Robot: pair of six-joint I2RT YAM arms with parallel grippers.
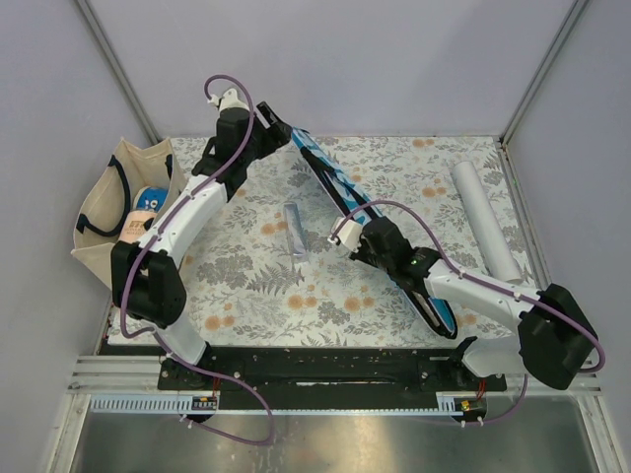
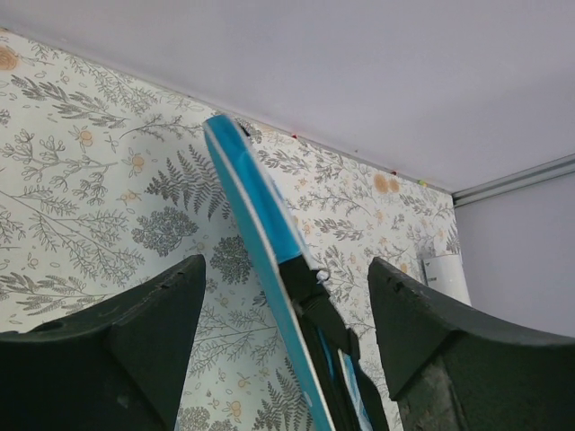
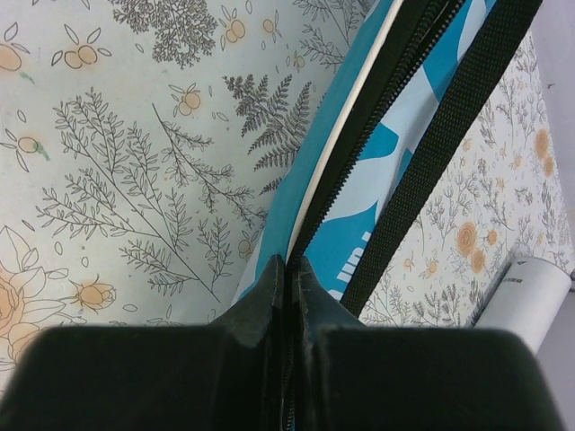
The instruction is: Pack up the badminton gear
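Observation:
The blue "SPORT" cover point(image 1: 340, 187) with black edging stands on its edge and runs diagonally across the table. My right gripper point(image 1: 357, 246) is shut on its black zipper edge point(image 3: 359, 171), with the fingers point(image 3: 269, 287) pressed together near the cover's middle. My left gripper point(image 1: 280, 129) is open at the cover's far end. In the left wrist view the cover point(image 2: 256, 215) rises between the spread fingers point(image 2: 171, 296) without touching them. The long white tube point(image 1: 484, 219) lies at the right. No rackets or shuttlecocks are in view.
A beige tote bag point(image 1: 104, 197) with black handles sits at the table's left edge with items inside. A small grey-blue packet point(image 1: 294, 230) lies mid-table, left of the cover. The tube's end shows in both wrist views point(image 2: 445, 274) point(image 3: 526, 298). Walls close the back and sides.

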